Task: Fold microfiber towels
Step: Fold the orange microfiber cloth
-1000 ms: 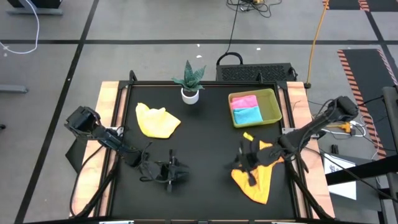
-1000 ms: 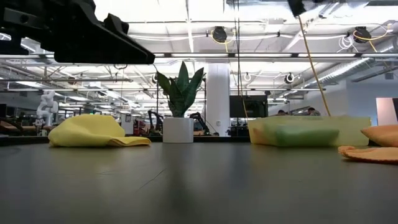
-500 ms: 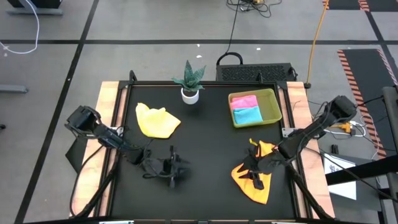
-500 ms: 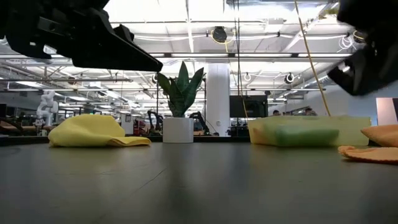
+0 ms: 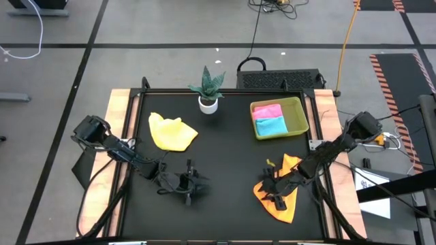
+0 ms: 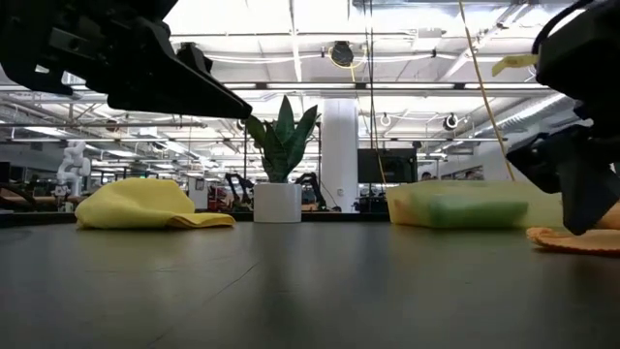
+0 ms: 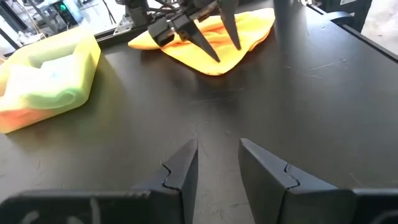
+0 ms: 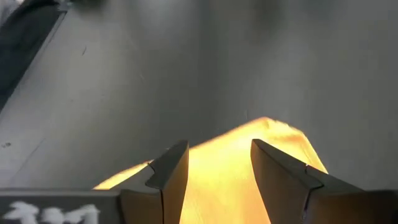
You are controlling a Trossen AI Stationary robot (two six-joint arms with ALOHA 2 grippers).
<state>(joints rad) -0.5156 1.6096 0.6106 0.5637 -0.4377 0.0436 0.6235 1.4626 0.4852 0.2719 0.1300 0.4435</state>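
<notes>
No writing is legible anywhere. The right gripper [image 5: 272,196] hangs open over the orange towel [image 5: 281,203], holding nothing. The left gripper [image 5: 193,185] hovers part-open and empty above the desk [image 5: 225,156].

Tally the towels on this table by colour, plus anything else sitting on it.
Yellow towel: 1
Orange towel: 1
Pink towel: 1
Light blue towel: 1
Yellow-green tray: 1
Potted plant: 1
Total: 6

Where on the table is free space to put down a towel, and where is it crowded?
Bare mat lies between the yellow towel and the tray, and centrally between both grippers. Crowded: around the orange towel under the right gripper, and the left gripper.
</notes>
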